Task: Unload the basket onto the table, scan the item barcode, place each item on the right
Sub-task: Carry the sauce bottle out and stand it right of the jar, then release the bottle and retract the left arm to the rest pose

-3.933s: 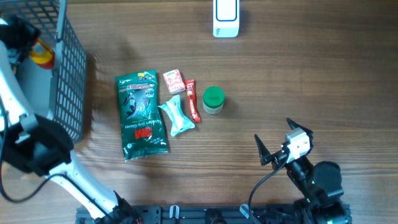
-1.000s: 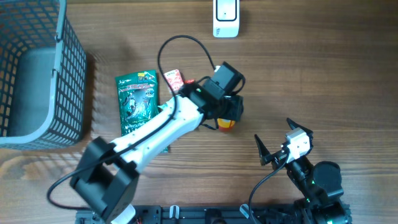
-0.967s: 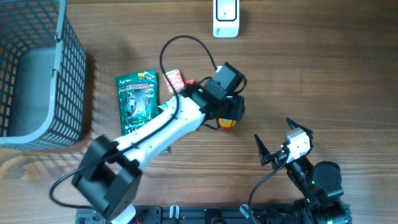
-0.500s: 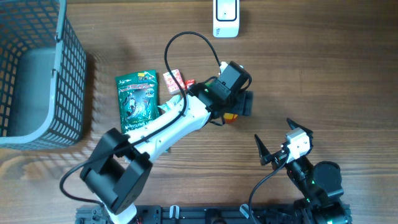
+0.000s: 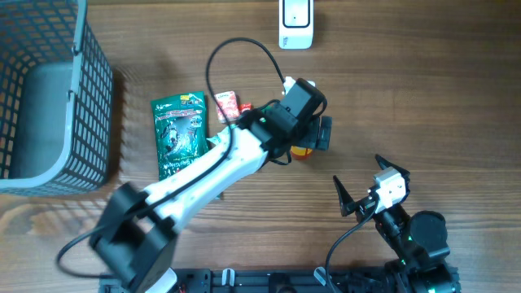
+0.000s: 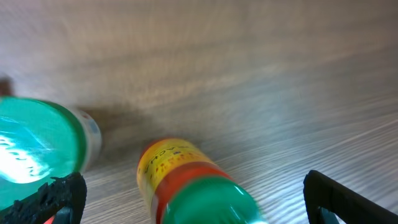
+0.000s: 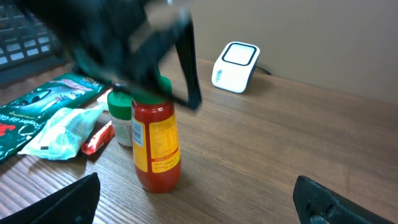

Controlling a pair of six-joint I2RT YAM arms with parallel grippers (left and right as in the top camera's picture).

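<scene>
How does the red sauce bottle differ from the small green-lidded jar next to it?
The red bottle is clearly taller than the jar. The bottle's body is red with a yellow label, while the jar's is pale. The bottle stands nearer the right wrist camera, and the jar is behind it beside the pale packet. Both stand upright and have green caps.
</scene>
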